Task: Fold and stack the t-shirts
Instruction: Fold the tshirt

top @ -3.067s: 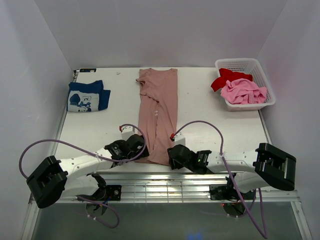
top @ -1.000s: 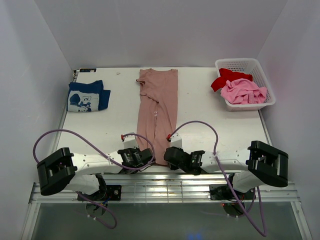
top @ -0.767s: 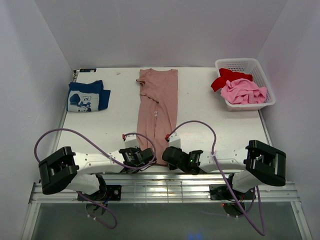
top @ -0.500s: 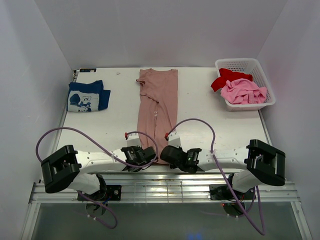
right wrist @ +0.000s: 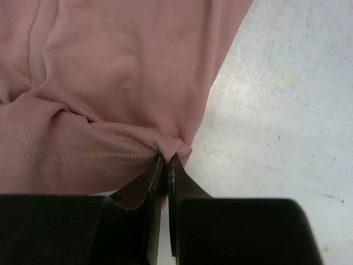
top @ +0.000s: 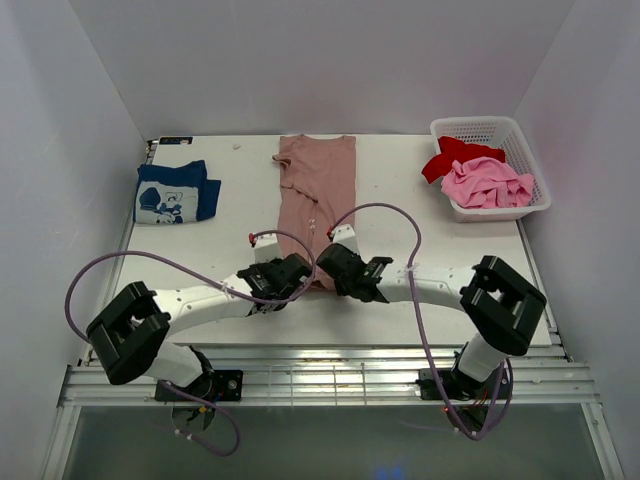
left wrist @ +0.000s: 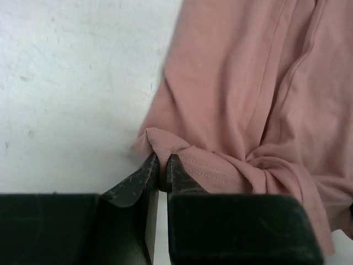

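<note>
Dusty pink-tan cloth t-shirt (top: 320,185): lies as 1 long narrow strip down the middle of the table, collar end at the far edge, near hem bunched up between the 2 grippers.
Left gripper (left wrist: 162,160): black fingers clenched on the near-left corner of that hem. A small fold of the stitched edge sits between the tips, which are almost touching.
Right gripper (right wrist: 165,160): black fingers clamped on the near-right corner of the same hem, the cloth puckering into a peak just above the tips.
Arms: both reach in from the near edge toward the middle of the table, so the 2 grippers sit near each other, 1 on each side of the hem, with purple cables looping over them.
Folded navy cloth t-shirt (top: 175,192): rests on the far-left part of the table, white print facing up, well apart from the pink-tan one.
White plastic lattice basket (top: 520,130): stands at the far-right corner of the table.
Crumpled red cloth t-shirt (top: 450,155): in the basket's left part, spilling over the left rim.
Crumpled bright pink cloth t-shirt (top: 487,185): in the basket, just beside the red one and nearer to me.
White table (top: 450,260): bare and slightly scuffed beside both pinched corners.
</note>
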`<state>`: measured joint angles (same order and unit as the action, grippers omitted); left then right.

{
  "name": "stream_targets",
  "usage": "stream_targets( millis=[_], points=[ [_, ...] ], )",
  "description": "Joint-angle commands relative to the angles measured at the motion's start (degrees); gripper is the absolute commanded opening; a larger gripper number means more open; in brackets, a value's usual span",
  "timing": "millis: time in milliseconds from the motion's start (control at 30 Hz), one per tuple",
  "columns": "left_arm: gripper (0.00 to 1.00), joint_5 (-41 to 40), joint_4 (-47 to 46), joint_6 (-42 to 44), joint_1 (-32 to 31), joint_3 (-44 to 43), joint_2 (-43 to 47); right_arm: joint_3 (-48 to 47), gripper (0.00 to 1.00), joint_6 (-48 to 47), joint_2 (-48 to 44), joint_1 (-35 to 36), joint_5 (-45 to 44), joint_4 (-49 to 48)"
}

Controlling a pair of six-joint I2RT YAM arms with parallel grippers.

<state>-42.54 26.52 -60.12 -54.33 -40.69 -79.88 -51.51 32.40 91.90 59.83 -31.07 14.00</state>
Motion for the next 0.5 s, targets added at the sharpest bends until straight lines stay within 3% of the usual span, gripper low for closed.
stream_targets(
  millis=[0, 233, 467],
  points=[
    [0.00, -1.0, -8.6, 9.7, 5.0, -1.8, 0.2, -4.9, 0.08, -6.7, 2.6, -3.4, 0.6, -1.8],
    [0.00, 2.6, -16.1, 19.2, 9.8, -6.7, -2.9, -14.1, 0.08, -13.1, 8.1, -8.1, 3.0, -1.8],
    [0.00, 9.3, -23.6, 26.1, 17.7, -14.1, -14.2, -23.5, 0.08, -18.0, 14.5, -14.6, 6.8, -1.9]
  ],
)
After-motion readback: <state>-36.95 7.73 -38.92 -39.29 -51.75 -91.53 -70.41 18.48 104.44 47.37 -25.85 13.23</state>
